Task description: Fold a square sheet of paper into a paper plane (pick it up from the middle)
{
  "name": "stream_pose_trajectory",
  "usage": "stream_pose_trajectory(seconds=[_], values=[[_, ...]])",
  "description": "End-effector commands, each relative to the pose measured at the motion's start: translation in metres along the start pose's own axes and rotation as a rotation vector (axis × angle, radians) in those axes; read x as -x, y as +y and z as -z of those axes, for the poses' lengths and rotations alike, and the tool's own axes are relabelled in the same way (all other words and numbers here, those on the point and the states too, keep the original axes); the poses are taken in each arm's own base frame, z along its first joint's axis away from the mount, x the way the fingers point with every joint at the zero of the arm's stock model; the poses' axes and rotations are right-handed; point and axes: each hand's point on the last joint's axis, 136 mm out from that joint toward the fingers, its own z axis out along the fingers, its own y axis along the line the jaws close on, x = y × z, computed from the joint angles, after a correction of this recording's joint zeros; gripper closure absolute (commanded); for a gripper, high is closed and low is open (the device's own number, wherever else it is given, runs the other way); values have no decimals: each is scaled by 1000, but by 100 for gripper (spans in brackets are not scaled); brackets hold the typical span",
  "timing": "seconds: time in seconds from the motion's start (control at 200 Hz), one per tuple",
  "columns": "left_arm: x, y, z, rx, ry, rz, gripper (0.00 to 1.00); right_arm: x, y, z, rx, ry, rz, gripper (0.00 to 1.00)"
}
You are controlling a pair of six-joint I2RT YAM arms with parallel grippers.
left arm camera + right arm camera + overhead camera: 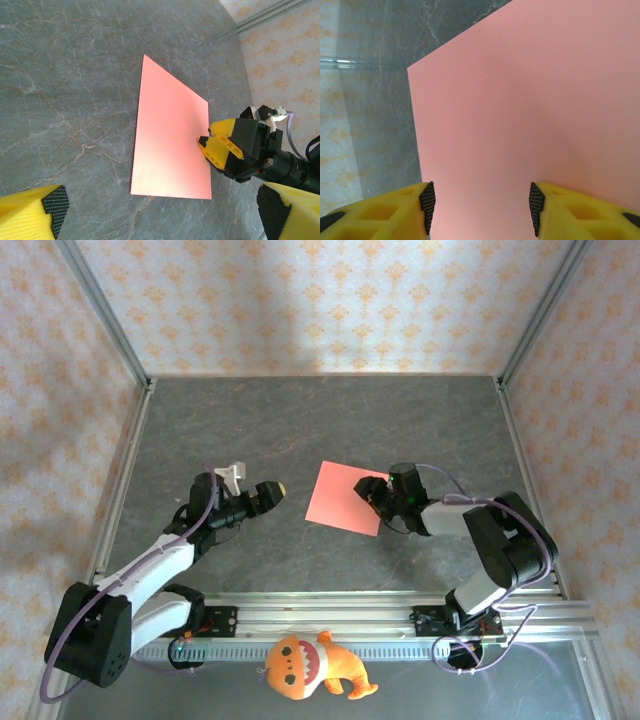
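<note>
Currently the square sheet of paper (345, 497) lies flat near the centre of the counter (250, 420). The right hand (375, 490) sits at the sheet's right edge, half open, its fingers (395, 212) straddling the paper without clamping it. The left hand (278, 488) stands wide open and empty, apart on the sheet's left.

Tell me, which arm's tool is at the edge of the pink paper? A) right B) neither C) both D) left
A: the right tool sits at the edge of the square sheet of paper, while the left tool hovers apart from it.
</note>
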Motion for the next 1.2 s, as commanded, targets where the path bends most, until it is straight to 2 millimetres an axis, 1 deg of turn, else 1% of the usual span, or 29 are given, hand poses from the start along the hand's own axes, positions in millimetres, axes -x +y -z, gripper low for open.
stream_pose_trajectory(seconds=[0.0,0.1,0.185,0.26,0.32,0.39,0.475,0.55,0.626,0.661,0.721,0.766,0.796,0.876,1.011,1.036,1.131,1.196], values=[[14,-20,-3,-50,-28,-39,1,-22,-29,-8,-64,41,-94,44],[10,-21,-7,-43,-7,-54,1,-32,-14,-18,-34,89,-57,44],[9,-21,-9,-34,5,-63,2,-42,-4,-28,-46,138,20,45],[10,-22,-11,-25,9,-66,2,-51,-2,-36,-92,180,110,45],[10,-22,-12,-19,11,-69,2,-59,-5,-42,-140,217,176,45],[9,-24,-14,-18,14,-74,2,-64,-10,-46,-185,244,212,45],[8,-26,-17,-12,20,-74,2,-67,-4,-47,-169,259,235,45],[9,-28,-20,0,24,-70,3,-67,11,-46,-119,265,246,44],[8,-30,-23,14,30,-71,4,-64,35,-42,-28,251,257,44],[8,-30,-24,28,31,-73,4,-61,50,-38,22,238,267,43],[6,-29,-25,49,38,-74,5,-57,66,-31,67,213,282,42],[5,-29,-26,63,37,-74,5,-53,76,-24,92,189,298,41],[4,-29,-26,68,36,-73,5,-49,79,-21,91,170,310,41],[1,-29,-27,79,37,-70,7,-37,75,-11,42,103,329,40],[0,-32,-30,109,38,-76,9,-20,58,8,-16,20,316,39],[0,-31,-30,128,35,-79,9,-15,53,11,-31,0,304,39],[0,-26,-32,216,37,-98,10,2,45,27,-46,-74,266,37],[-1,-28,-36,261,52,-122,11,13,40,39,-58,-123,239,37]])
